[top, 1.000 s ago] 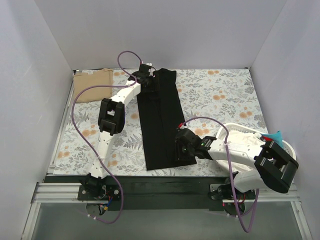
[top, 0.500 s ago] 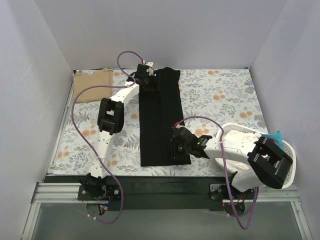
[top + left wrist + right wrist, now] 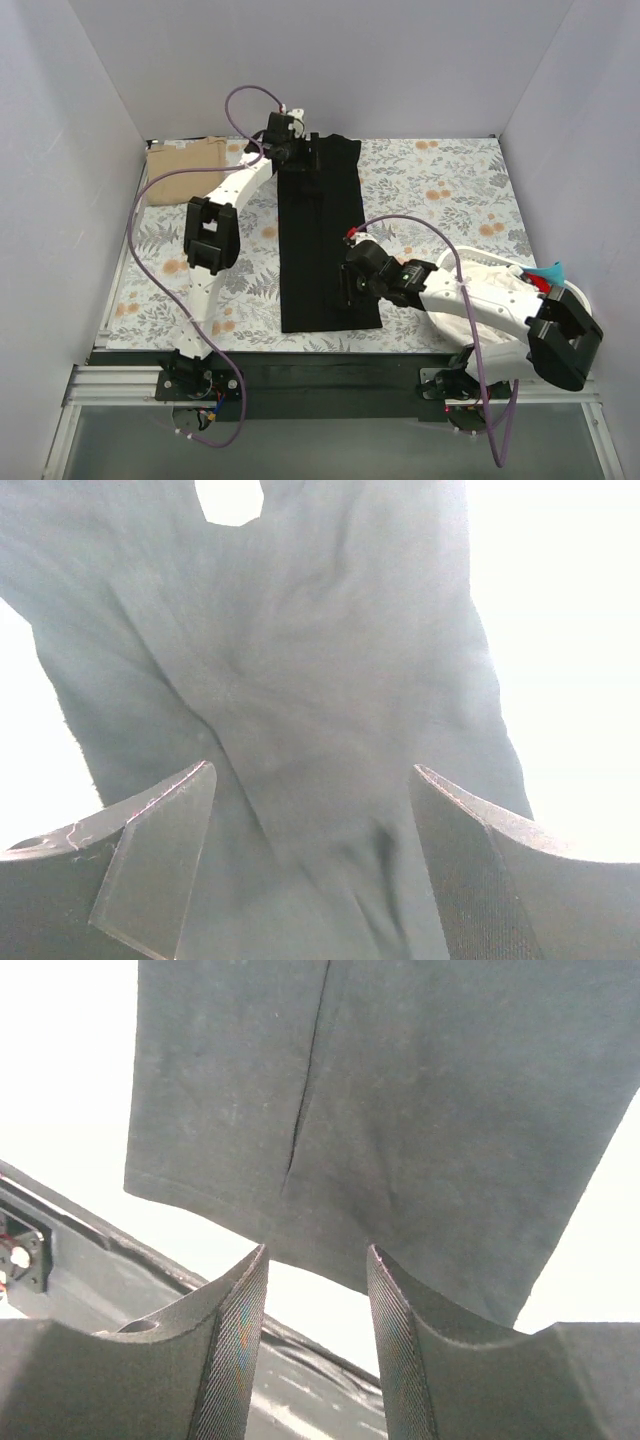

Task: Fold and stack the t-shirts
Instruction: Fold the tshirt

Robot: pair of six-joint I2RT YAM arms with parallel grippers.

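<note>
The black t-shirt lies folded in a long narrow strip down the middle of the floral cloth. It fills the left wrist view and shows its near hem in the right wrist view. My left gripper is over the strip's far left corner, open, with black cloth under the gap between its fingers. My right gripper is over the strip's near right part, open and empty. The tan-beige t-shirt lies folded at the far left corner.
The grey-and-orange floral cloth covers the table. A white basket holding white cloth and a teal item stands at the near right. The table's dark front edge runs just below the shirt's hem. White walls close in three sides.
The black strip has swung from slanted to straight, its near end shifting left. My right gripper moved left and slightly up the strip. My left gripper rose a little at the far end.
</note>
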